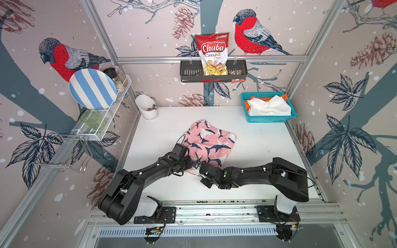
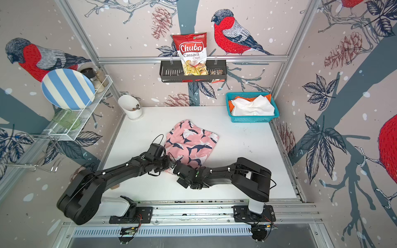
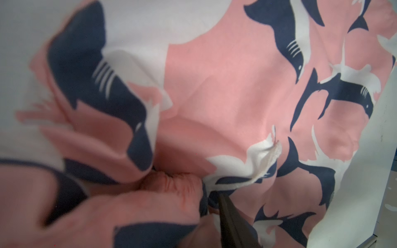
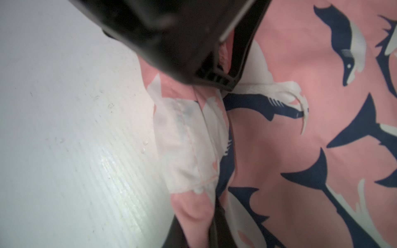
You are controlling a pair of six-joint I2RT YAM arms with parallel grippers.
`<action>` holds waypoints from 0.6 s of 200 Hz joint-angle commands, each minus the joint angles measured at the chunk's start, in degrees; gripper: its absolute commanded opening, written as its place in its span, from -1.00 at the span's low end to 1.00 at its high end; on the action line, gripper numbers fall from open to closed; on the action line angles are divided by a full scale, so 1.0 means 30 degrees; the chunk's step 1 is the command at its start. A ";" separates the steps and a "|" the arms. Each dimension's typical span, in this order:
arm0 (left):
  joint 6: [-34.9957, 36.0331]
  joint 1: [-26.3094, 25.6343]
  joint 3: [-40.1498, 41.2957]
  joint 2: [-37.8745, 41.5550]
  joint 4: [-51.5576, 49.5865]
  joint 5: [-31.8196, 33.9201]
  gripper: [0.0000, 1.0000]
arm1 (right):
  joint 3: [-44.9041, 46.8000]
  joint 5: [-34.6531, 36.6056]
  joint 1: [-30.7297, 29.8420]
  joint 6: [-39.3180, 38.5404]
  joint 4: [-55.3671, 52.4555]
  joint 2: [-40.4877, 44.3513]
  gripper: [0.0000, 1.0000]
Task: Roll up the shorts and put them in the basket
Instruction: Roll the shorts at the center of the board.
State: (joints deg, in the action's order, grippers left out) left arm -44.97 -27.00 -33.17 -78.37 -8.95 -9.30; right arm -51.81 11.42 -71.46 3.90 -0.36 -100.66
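Top views, clock set on the table (image 1: 257,150).
- Left gripper (image 4: 225,70): at 6 o'clock edge of pink shorts (image 1: 211,142); cloth lies between its jaws, clamping not discernible.
- Right gripper (image 1: 199,168): just beside the left, same edge; closed; whether cloth is pinched cannot be told.
- Pink shorts: table centre, spread, rumpled.
- Basket (image 1: 268,119): 1 o'clock corner; holds white shorts (image 1: 268,106) over orange shorts (image 1: 246,105).

white table (image 1: 257,150) | pink shorts (image 1: 211,141) centre | teal basket (image 1: 268,119), white cup (image 1: 148,113) at back corners
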 commanded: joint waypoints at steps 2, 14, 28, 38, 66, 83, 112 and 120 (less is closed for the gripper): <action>0.1423 0.0656 -0.0716 -0.0268 -0.2165 0.1546 -0.16 | 0.0070 -0.3497 0.0580 0.1950 -0.2315 0.0589 -0.97; 0.1740 0.0876 -0.1363 -0.0396 -0.2443 0.1797 -0.13 | 0.0249 -0.5291 0.1113 0.3020 -0.1806 0.0874 -0.99; 0.1849 0.1028 -0.2179 0.0050 -0.2883 0.2315 -0.04 | 0.0629 -0.7984 0.1888 0.4617 -0.0619 0.1041 -1.00; 0.1750 0.1058 -0.2637 0.0732 -0.3282 0.2769 0.05 | 0.0938 -0.9745 0.2368 0.5692 0.0401 0.0992 -1.00; 0.1662 0.1062 -0.3943 0.2548 -0.5095 0.3259 0.15 | 0.1513 -1.2969 0.3593 0.8338 0.3111 0.0209 -0.98; 0.1511 0.1062 -0.3939 0.3408 -0.5798 0.3061 0.17 | 0.2040 -1.4900 0.4459 0.9957 0.5002 -0.0430 -0.98; 0.1065 0.1034 -0.2487 0.4035 -0.5387 0.1524 0.17 | 0.2865 -1.7124 0.5814 1.2264 0.7486 -0.1321 -1.00; 0.0890 0.1033 -0.1939 0.4055 -0.5054 0.1258 0.17 | 0.3007 -1.7498 0.6150 1.2660 0.7797 -0.1491 -1.00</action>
State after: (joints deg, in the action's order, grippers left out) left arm -41.19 -24.05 -42.11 -66.70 -22.98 -2.15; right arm -44.05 -32.91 -55.09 33.65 16.03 -103.61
